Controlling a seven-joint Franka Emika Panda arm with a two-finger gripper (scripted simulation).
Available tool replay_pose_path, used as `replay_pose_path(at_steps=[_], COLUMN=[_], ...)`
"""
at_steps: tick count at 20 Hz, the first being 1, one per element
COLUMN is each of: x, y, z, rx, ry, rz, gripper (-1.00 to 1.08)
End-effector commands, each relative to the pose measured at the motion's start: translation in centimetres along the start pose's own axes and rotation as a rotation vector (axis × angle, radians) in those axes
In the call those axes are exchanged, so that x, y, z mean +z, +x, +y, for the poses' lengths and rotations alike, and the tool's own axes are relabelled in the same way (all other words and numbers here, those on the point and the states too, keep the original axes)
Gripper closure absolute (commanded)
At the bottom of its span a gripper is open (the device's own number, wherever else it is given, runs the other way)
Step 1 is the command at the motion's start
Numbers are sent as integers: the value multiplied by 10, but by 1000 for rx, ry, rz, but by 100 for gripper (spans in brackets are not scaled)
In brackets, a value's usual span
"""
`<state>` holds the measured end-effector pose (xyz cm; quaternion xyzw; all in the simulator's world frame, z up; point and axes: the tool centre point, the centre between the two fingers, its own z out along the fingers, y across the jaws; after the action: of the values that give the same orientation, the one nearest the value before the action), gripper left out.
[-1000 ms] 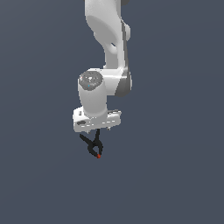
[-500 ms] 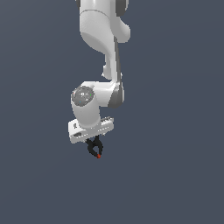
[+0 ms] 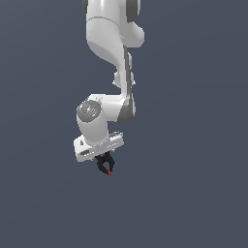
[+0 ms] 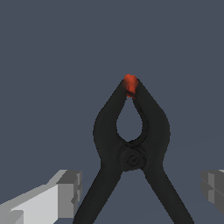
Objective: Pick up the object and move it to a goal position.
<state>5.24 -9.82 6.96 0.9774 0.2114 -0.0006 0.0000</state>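
The black spring clamp [image 3: 104, 166] is under my gripper [image 3: 102, 162] in the exterior view, red-orange tip pointing down and away from the hand. In the wrist view the clamp [image 4: 131, 151] fills the middle. Its looped jaw is closed at the red tip [image 4: 130, 84], and its two handles splay back between my fingers [image 4: 65, 192]. The gripper [image 4: 140, 189] is open around the handles and does not hold the clamp yet. The ends of the handles are out of frame.
The white arm [image 3: 111, 43] reaches down from the top of the exterior view. Behind everything is a plain dark grey-blue background with no other object, edge or goal marker showing.
The arm has turned and the hand has shifted slightly lower and toward the exterior view's left. The clamp has stayed where it was.
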Motion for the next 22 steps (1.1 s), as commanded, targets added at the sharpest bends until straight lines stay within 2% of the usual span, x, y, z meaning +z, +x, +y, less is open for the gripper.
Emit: replay_pose_path(at_steps=[1,11,17,18,22], x=[1,43,50,50,50], y=[0,-1,1,1,1], z=[0,0,0,0,0], rx=[0,-4,-4,-4,-4], ry=[0,0,0,0,0], rz=[0,1,1,1,1], gripper=[-92,-92,-92,108,108])
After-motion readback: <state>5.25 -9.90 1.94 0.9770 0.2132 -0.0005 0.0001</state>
